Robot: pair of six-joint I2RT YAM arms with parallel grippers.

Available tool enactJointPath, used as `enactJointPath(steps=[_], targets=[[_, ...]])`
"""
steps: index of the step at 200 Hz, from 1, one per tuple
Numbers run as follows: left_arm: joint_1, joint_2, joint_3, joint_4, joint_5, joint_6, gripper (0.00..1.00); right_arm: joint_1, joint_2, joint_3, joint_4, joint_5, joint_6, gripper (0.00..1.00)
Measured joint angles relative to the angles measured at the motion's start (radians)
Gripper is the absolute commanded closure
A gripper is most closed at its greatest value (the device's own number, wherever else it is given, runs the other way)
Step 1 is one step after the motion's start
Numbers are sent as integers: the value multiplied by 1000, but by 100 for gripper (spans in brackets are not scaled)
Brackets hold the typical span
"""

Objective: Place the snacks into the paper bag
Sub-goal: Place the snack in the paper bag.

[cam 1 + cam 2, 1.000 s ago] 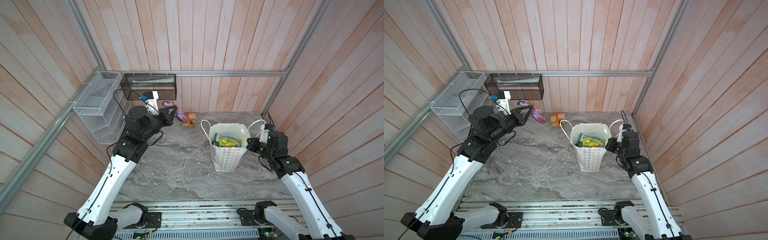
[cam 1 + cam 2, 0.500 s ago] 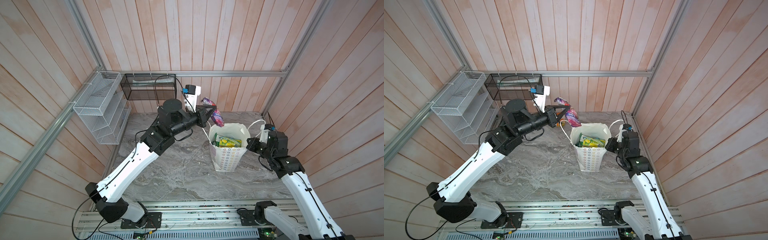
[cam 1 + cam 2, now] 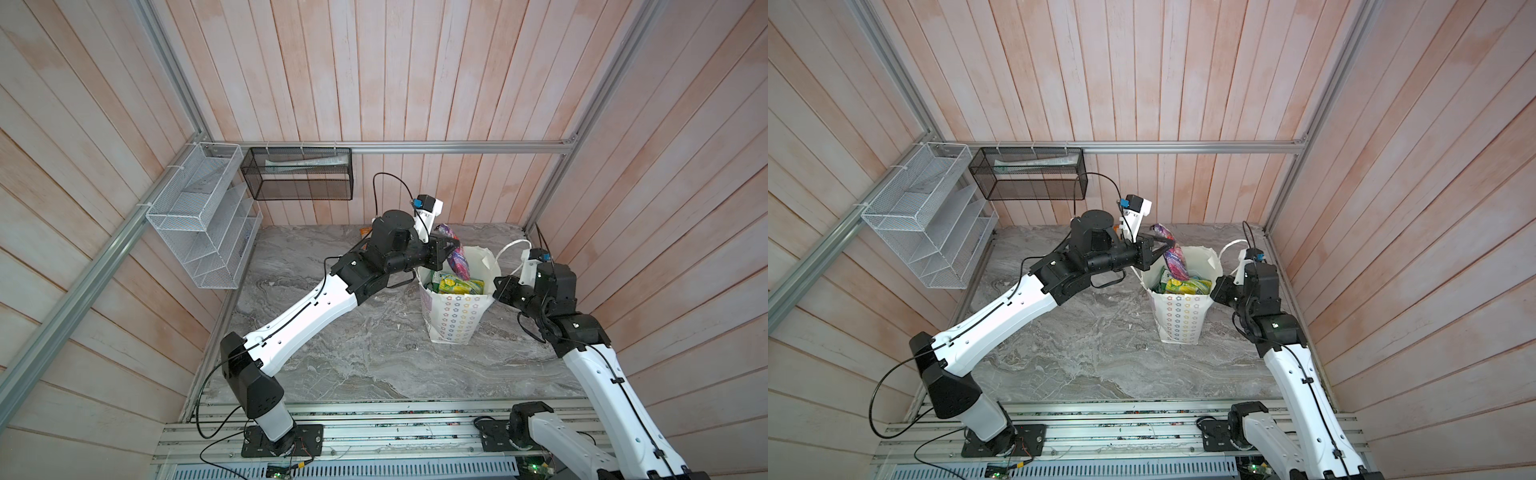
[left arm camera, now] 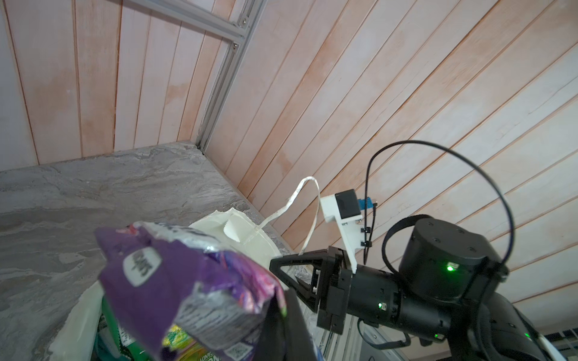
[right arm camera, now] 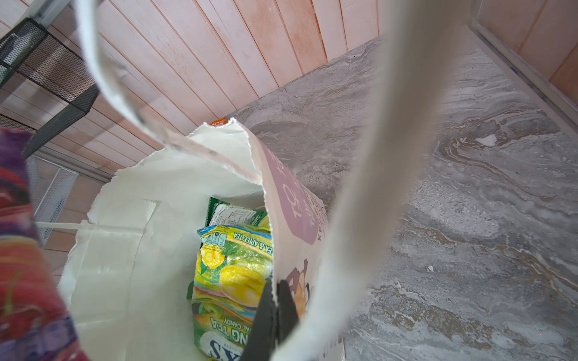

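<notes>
Left gripper (image 3: 452, 248) pinches the purple pouch (image 3: 460, 262) at the mouth of the paper bag (image 3: 453, 316), which stands right of the surface's (image 3: 332, 365) centre. Right gripper (image 5: 276, 312) clamps the bag's rim, yellow-green pouch (image 5: 231, 281) inside.

I work in a robot test booth, a lab cell, not a home. Pale pink-washed wooden plank walls (image 3: 374, 83) box me in at nine, twelve and three o'clock, framed by silver aluminium extrusion bars (image 3: 457, 146). Under me lies a grey marble-patterned tabletop (image 3: 353, 365). At six o'clock my two white-and-black jointed arms (image 3: 307, 316) are bolted to a slotted aluminium rail (image 3: 374, 432). A white wire-mesh rack (image 3: 199, 232) hangs at ten o'clock, a black mesh basket (image 3: 297, 183) at eleven, both tied to the bars.
</notes>
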Motion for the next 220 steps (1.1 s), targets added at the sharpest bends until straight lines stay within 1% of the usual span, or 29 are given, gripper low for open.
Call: enactJointPath(steps=[52,113,175,220], targets=[[-26,18,-32,18,-34,-74,100,0,-1,0,0,-1,0,100],[-91,20,-93,48,-134,-142,100,0,-1,0,0,-5,0,100],[-117,22,-140,97,-233,-223,100,0,-14,-1,-12,-8,0,100],[-150,48,-143,112,-264,-259,100,0,-23,-1,-21,-8,0,100]])
